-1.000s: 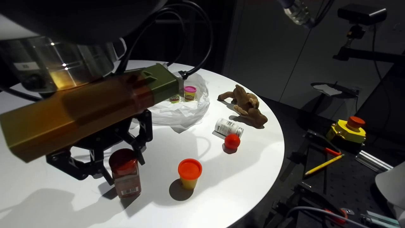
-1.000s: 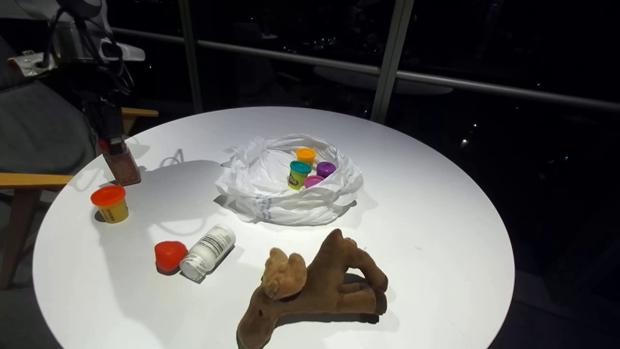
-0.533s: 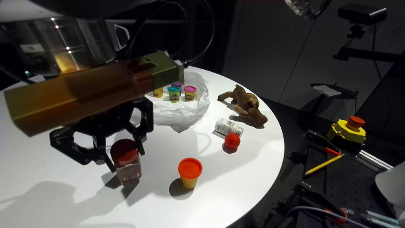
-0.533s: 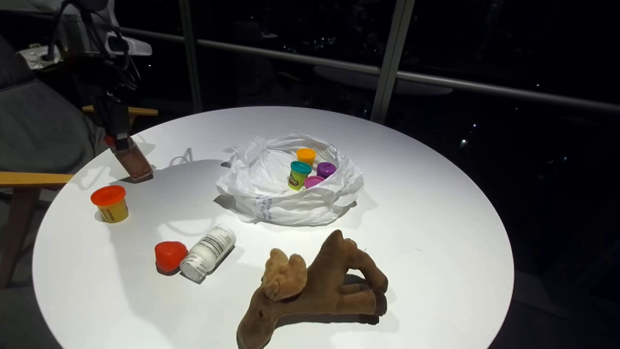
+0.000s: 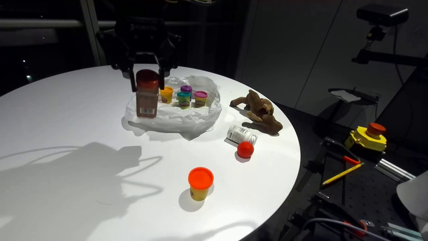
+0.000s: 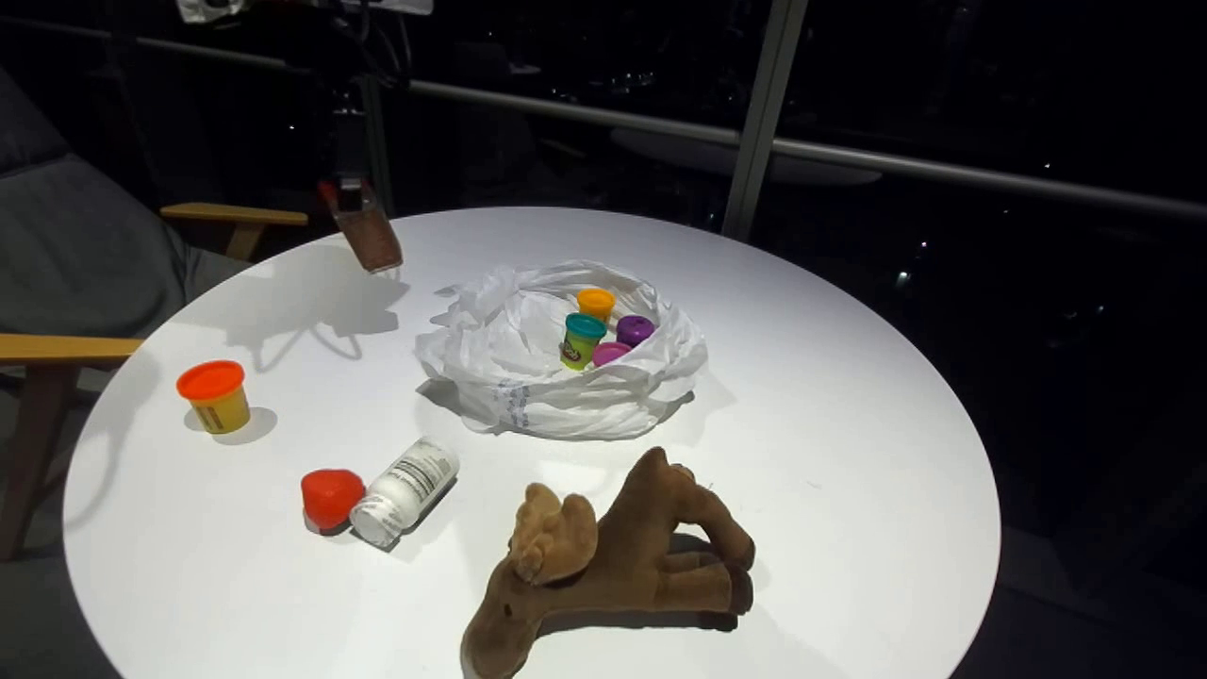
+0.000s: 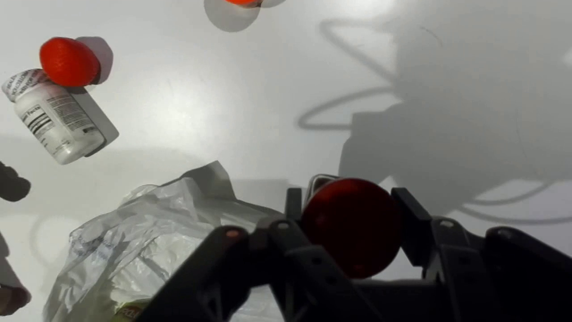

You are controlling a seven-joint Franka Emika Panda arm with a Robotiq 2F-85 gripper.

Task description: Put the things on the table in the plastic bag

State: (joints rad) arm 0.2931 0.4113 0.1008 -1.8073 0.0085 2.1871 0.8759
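1. Red-lidded jar (image 5: 147,100), held aloft over the white table (image 5: 67,110) by the gripper (image 5: 148,88). The jaws are pinching it at the top; the wrist view looks down on its round red lid (image 7: 353,228), with dark fingers (image 7: 293,203) on either side. In an exterior view the jar (image 6: 370,241) leans, to the left of the plastic bag (image 6: 585,405) and apart from it.
2. Next comes that bag: white, crumpled, lying open on the table. In an exterior view the bag (image 5: 197,122) shows behind the jar, partly hidden by it.
3. Inside the bag are four small tubs, lids on: the orange-lidded tub (image 5: 166,97); then the teal-lidded tub (image 5: 183,102), with the purple-lidded tub (image 5: 186,88) just behind it; then the pink-lidded tub (image 5: 200,100).
4. Red-orange-lidded tub (image 5: 200,179), upright on the table, its body yellow, well apart from the bag.
5. White bottle (image 5: 239,134), printed with dark text, lying on its side.
6. Red rounded object (image 5: 245,150), just beside the bottle's capped end; whether the two touch I cannot tell.
7. Plush moose (image 5: 260,108), brown with paler antlers, lying on its side on the table.
8. Off the table, farthest right: a yellow pencil (image 5: 342,174), then a yellow box (image 5: 362,140) topped by a red button (image 5: 376,129).
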